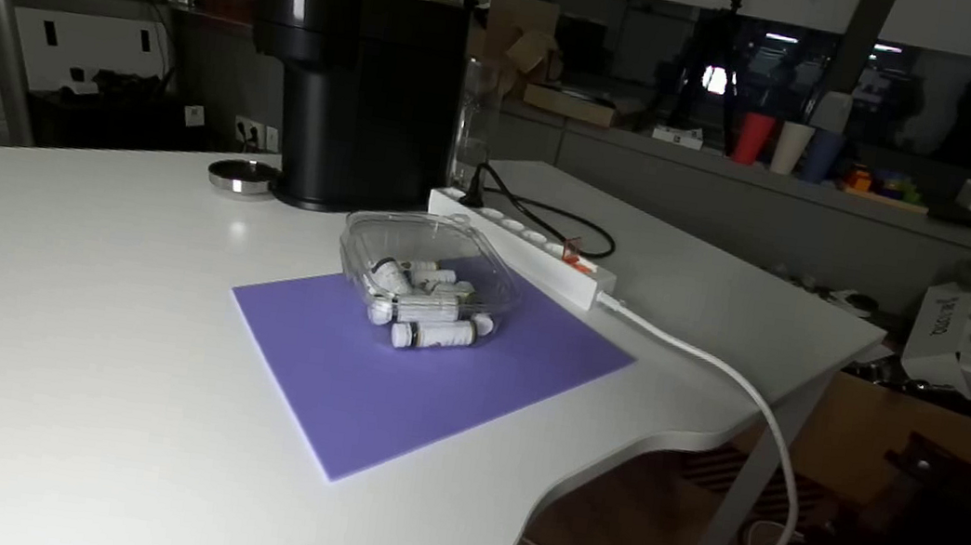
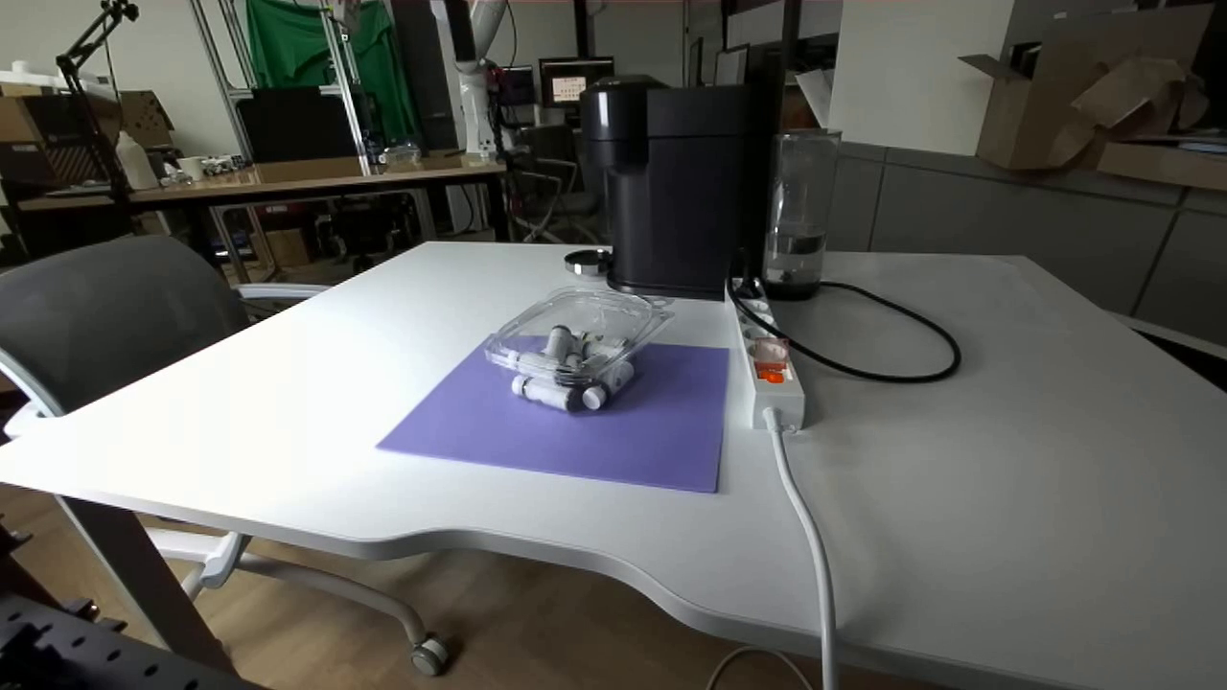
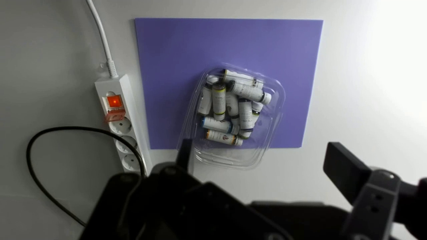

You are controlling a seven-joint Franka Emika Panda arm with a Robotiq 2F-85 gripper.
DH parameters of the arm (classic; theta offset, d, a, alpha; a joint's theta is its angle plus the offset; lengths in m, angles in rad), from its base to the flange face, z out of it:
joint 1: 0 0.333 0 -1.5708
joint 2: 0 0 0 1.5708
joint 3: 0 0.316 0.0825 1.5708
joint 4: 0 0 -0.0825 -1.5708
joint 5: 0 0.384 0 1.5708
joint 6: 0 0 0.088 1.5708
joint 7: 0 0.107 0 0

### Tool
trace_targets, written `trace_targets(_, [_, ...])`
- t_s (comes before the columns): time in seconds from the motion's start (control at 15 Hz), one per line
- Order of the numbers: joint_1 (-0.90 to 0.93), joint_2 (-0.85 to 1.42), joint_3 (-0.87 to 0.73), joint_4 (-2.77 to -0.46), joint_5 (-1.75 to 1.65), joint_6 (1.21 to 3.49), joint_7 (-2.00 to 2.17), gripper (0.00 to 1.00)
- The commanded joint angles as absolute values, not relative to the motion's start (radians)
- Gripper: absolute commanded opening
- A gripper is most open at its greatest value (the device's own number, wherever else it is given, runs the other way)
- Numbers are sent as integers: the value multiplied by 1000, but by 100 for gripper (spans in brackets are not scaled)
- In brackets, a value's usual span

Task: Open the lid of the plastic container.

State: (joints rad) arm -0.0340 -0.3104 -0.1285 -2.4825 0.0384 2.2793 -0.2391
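The plastic container point(image 1: 501, 310) is a shallow clear tub on the purple mat. Several small white-labelled bottles show through it. It is also in an exterior view point(image 2: 623, 362) and in the wrist view point(image 3: 263, 128). The lid point(image 1: 405, 226) is clear and lies over the top of the tub; its see-through rim also shows in an exterior view point(image 2: 599, 302). I cannot tell where lid and tub meet. My gripper point(image 3: 262, 153) is open and empty, fingers wide apart, seen only in the wrist view, with the container ahead of it. It is out of both exterior views.
The purple mat point(image 1: 375, 399) lies under the container. A white power strip point(image 1: 513, 243) with a black cable stands beside it. A tall black machine point(image 1: 377, 99) and a round metal dish point(image 1: 243, 177) stand behind. A clear tank point(image 2: 800, 211) is beside the machine.
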Motion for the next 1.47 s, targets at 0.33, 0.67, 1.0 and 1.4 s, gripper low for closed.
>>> trace_targets(0.33, [-104, 71, -181, -2290, 48, 2435, -390, 100])
trace_targets(0.67, [-140, 227, -121, -2114, 60, 2381, -535, 100])
trace_targets(1.0, [-152, 240, -88, -2114, 54, 2390, -529, 100])
trace_targets(1.4, [-172, 329, -88, -2045, 3, 2381, -565, 100])
